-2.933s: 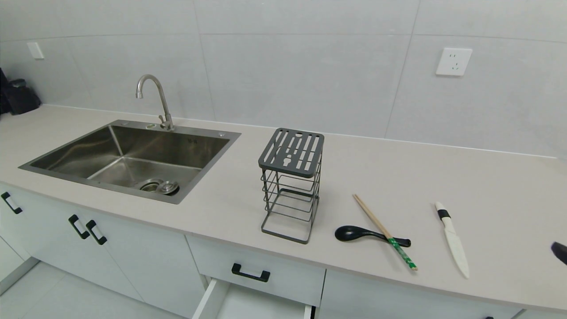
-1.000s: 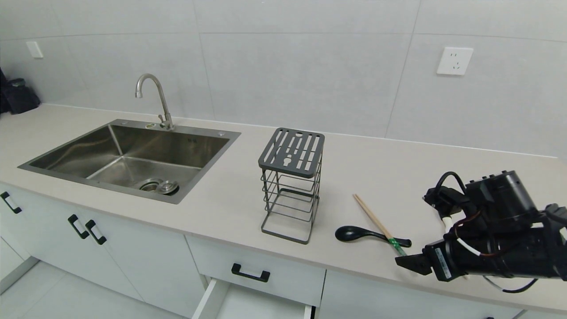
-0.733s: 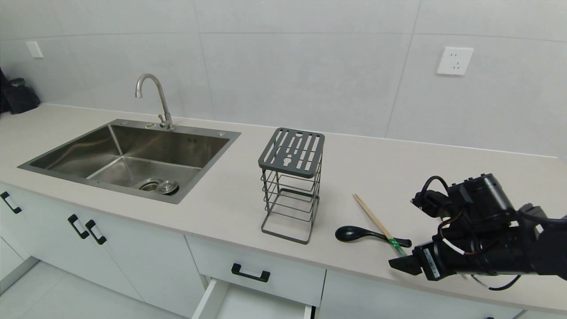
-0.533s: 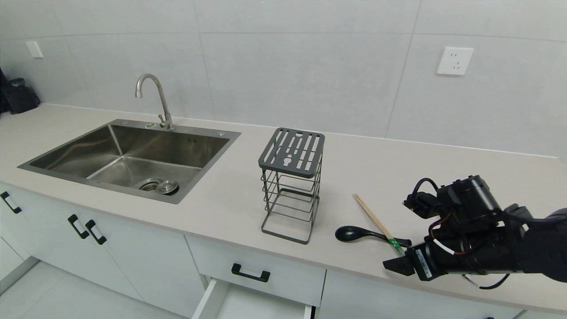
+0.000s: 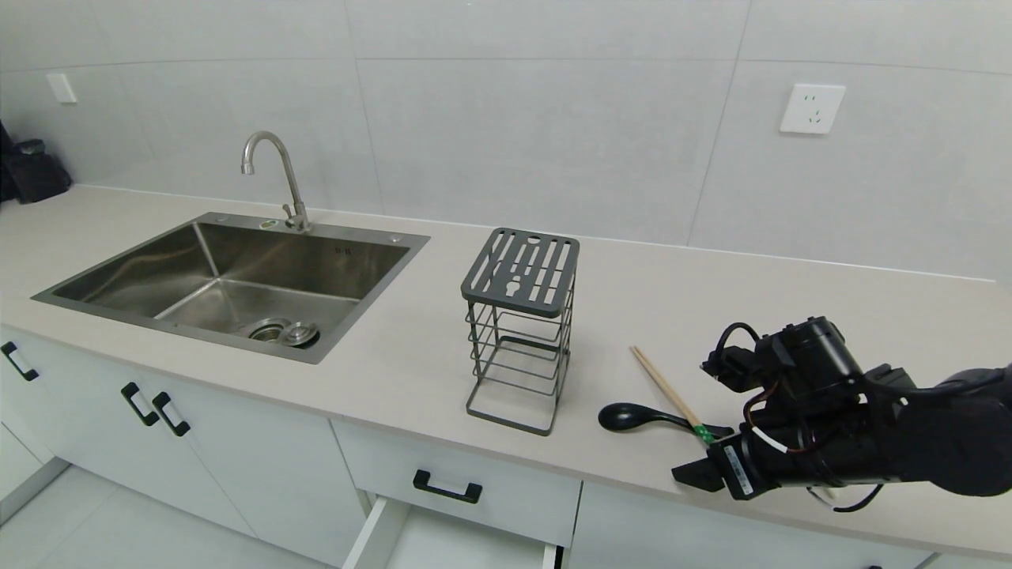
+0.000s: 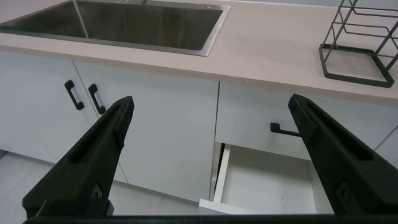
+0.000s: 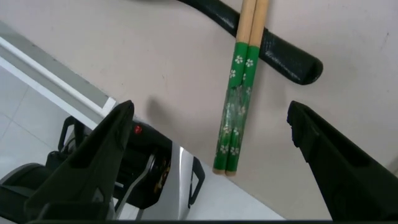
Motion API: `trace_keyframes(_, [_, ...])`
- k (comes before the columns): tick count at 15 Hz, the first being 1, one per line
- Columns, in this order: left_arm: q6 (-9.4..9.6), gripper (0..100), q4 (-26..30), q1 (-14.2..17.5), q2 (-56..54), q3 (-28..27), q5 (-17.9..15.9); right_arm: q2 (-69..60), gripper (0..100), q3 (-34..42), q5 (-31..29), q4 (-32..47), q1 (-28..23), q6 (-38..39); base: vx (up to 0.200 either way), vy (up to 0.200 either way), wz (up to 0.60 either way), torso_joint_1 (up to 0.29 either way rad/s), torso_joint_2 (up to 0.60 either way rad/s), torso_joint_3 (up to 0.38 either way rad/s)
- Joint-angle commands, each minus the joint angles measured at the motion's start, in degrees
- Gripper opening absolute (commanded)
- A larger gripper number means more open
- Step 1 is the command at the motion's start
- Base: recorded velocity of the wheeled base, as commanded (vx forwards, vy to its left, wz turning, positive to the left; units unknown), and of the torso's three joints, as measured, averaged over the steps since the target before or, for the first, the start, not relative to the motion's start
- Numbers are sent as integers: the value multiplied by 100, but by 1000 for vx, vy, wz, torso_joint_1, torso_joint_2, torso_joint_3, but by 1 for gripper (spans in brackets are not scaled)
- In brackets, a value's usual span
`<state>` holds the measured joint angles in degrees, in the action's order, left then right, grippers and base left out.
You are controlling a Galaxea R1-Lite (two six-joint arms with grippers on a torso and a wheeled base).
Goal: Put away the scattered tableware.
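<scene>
On the desk (image 5: 411,348), the wire cutlery rack (image 5: 519,328) stands empty, so nothing is stowed yet, and the left gripper (image 6: 210,106) hangs below the desk edge facing the cabinets (image 6: 155,130), fingers spread and holding nothing. The right gripper (image 7: 210,111) hovers low at the desk's front edge, fingers released either side of the green-tipped end of the chopsticks (image 7: 239,99), which lie across the handle of the black spoon (image 5: 632,416) right of the rack. The step in hand looks like picking up the chopsticks; next it likely must descend and close on both sticks without dragging the spoon.
</scene>
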<state>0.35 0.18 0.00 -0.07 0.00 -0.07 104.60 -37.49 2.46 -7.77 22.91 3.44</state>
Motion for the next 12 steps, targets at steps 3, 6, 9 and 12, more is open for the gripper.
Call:
trace_keyframes(3, [0,100,-1,0,7,0,-1,158,100,-22,-44,-32,3,-10,0,0,0,0,0,0])
trace_keyframes(6, [0,100,-1,0,7,0,-1,298,0,-110,-79,-155,38,-19,0,0,0,0,0,0])
trace_keyframes(9, [0,100,-1,0,7,0,-1,342,0,-119,-185,-155,30,-10,0,0,0,0,0,0])
trace_keyframes(12, [0,100,-1,0,7,0,-1,342,0,-119,-264,-181,12,-1,0,0,0,0,0,0])
